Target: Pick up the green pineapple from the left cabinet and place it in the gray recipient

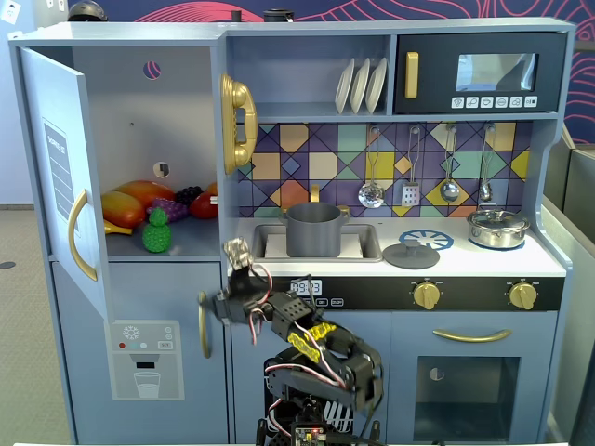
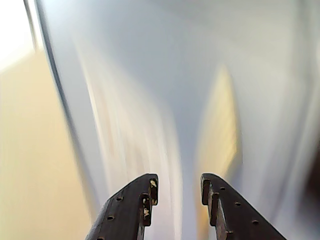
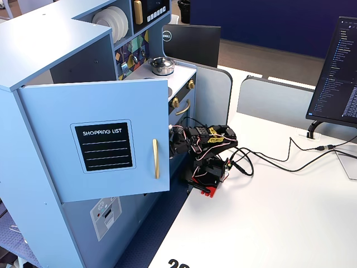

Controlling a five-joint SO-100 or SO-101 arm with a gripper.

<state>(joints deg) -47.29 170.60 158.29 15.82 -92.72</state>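
inside left cabinet [image 1: 139,139] green pineapple [image 1: 157,232] among fruit, gray recipient [image 1: 313,229] in sink, gripper [image 2: 177,192] spread, empty

Bright, even light in both fixed views; wrist view heavily motion-blurred

White table [image 3: 268,223] with black cables [image 3: 279,159], monitor [image 3: 337,72] at the right edge, second Dell monitor [image 3: 192,42] behind, gray partition [image 3: 279,100], dark blue wall [image 3: 268,22], brown carpet [image 3: 262,61], pink-patterned wall [image 1: 372,9] above the toy kitchen, even bright light.
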